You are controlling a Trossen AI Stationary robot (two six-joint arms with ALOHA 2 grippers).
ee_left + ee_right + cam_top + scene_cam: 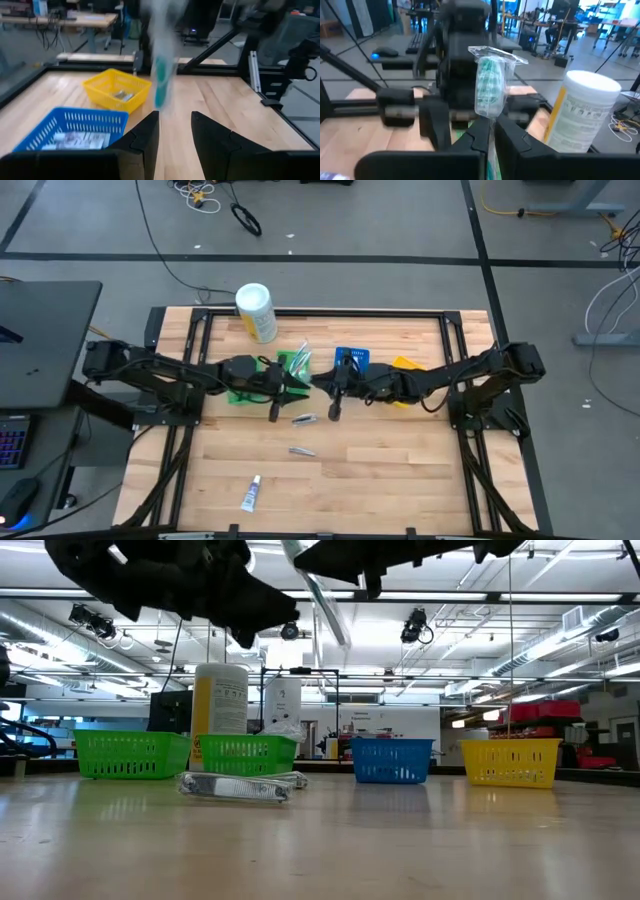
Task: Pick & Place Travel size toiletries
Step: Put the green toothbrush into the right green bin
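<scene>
Wrapped toothbrush (492, 85) in right gripper (490, 131), seemingly.

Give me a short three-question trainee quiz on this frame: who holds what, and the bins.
1. True or false: the right hand is shut on the wrapped green toothbrush.
2. How many green bins stand on the table? A one; B two; C three.
3. Fill in: the left hand, facing the toothbrush, has its fingers ___ (open or shut).

Key: 1 true; 2 B; 3 open.
</scene>
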